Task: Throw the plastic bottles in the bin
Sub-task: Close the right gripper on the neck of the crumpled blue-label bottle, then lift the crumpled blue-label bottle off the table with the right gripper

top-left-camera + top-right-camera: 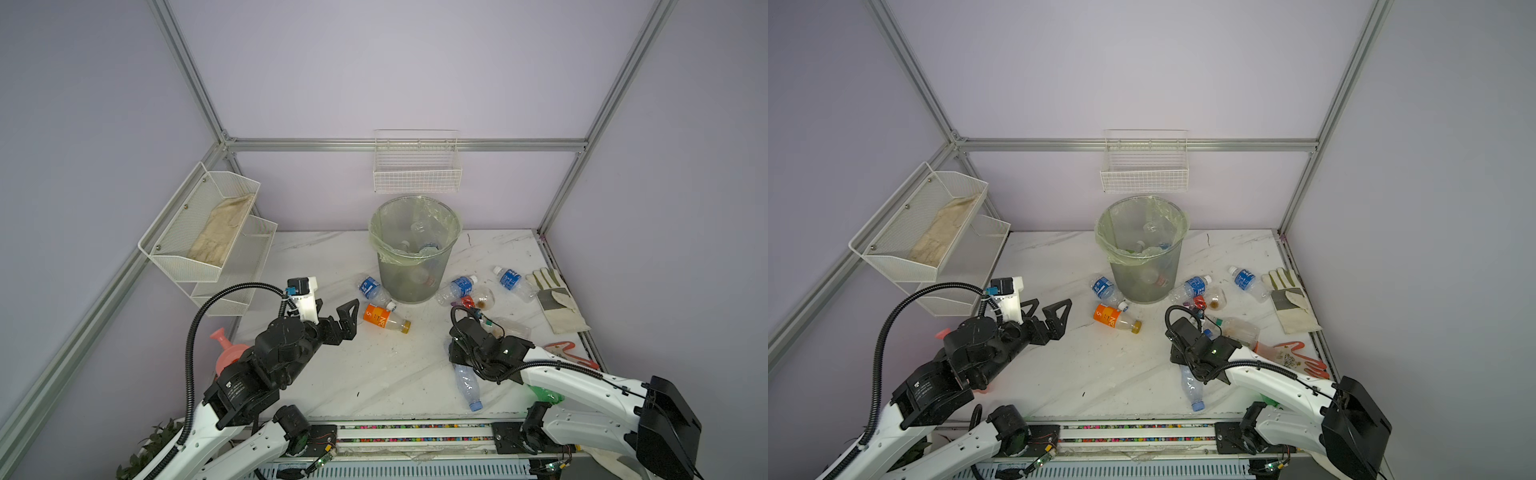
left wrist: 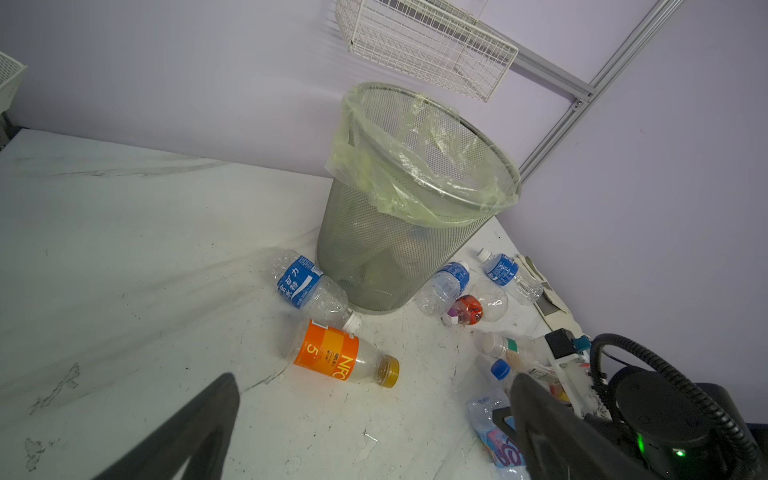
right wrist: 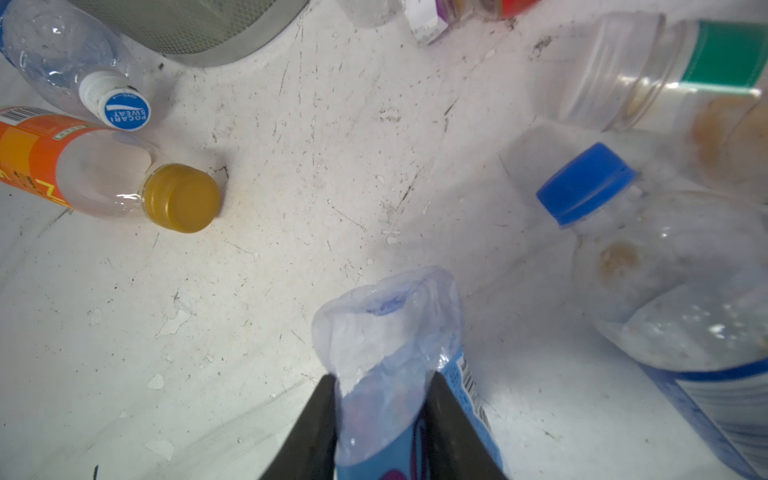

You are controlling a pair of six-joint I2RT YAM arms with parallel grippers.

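The grey mesh bin point(image 1: 409, 286), lined with a pale green bag, stands at the back middle with several plastic bottles inside. Around its foot lie an orange-label bottle point(image 1: 384, 319), blue-label bottles point(image 1: 371, 288) point(image 1: 457, 288) point(image 1: 512, 282) and a red-label one point(image 1: 478, 298). My right gripper point(image 3: 382, 376) is shut on a crumpled clear bottle with a blue label point(image 1: 467, 384), which lies on the table near the front edge; both fingers press its sides. A green-tinted bottle point(image 1: 546, 395) shows under the right arm. My left gripper point(image 1: 336, 305) hovers wide open, left of the orange-label bottle point(image 2: 332, 355).
White gloves point(image 1: 557, 303) lie at the right edge, with a red-fingered glove point(image 1: 1296, 353) nearer the front. A pink watering can point(image 1: 226, 353) sits behind the left arm. A white two-tier rack point(image 1: 208, 232) hangs on the left wall and a wire basket point(image 1: 417, 174) above the bin.
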